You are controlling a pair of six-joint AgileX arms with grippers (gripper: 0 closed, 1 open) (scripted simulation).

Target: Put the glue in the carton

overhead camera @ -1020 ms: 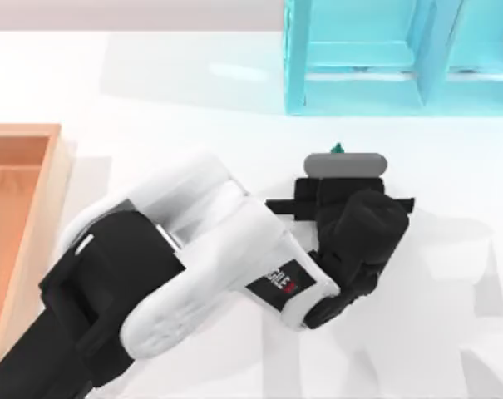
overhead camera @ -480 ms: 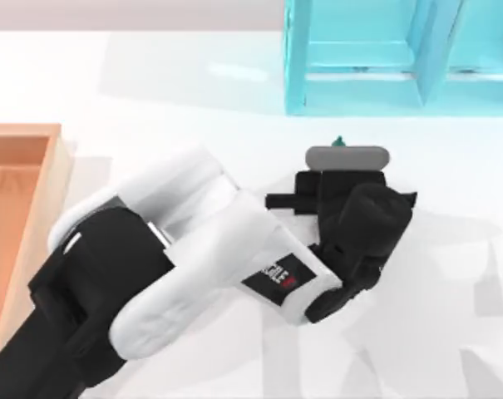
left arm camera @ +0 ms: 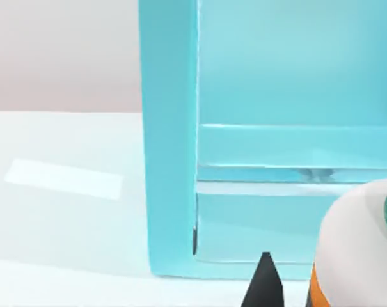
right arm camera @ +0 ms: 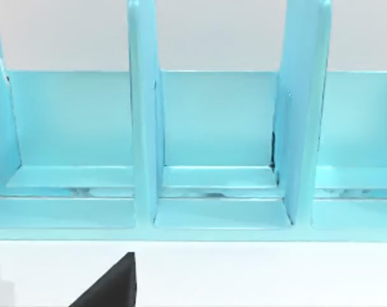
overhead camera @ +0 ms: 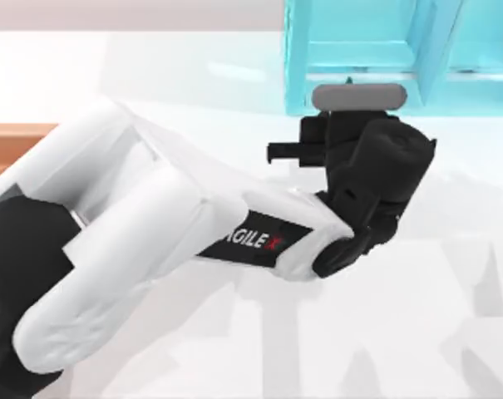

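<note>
the left arm (overhead camera: 151, 241) reaches across the white table (overhead camera: 234, 83) from the top view's lower left toward the far side, and its black tool (overhead camera: 351, 125) sits right at the front edge of the light blue carton (overhead camera: 359, 58). a grey bar on the wrist lies across the carton's front lip in the top view, and a tiny dark green tip of the glue (overhead camera: 347, 81) peeks out just behind it.

in the left wrist view the glue (left arm camera: 356, 249) fills the near corner: white body, a sliver of orange label low down, and the dark green cap at the edge. one black fingertip (left arm camera: 263, 284) of the left tool shows just beside the bottle, but whether the tool is closed on the bottle cannot be told. the carton's upright front wall (left arm camera: 171, 141) and an open compartment with a low shelf stand close behind.

the right wrist view looks straight into the carton (right arm camera: 212, 147), showing its compartments split by upright dividers, with a black fingertip (right arm camera: 113, 284) of the right tool low in front.

an orange-brown wooden tray (overhead camera: 10, 145) lies at the table's left edge, partly under the left arm.
</note>
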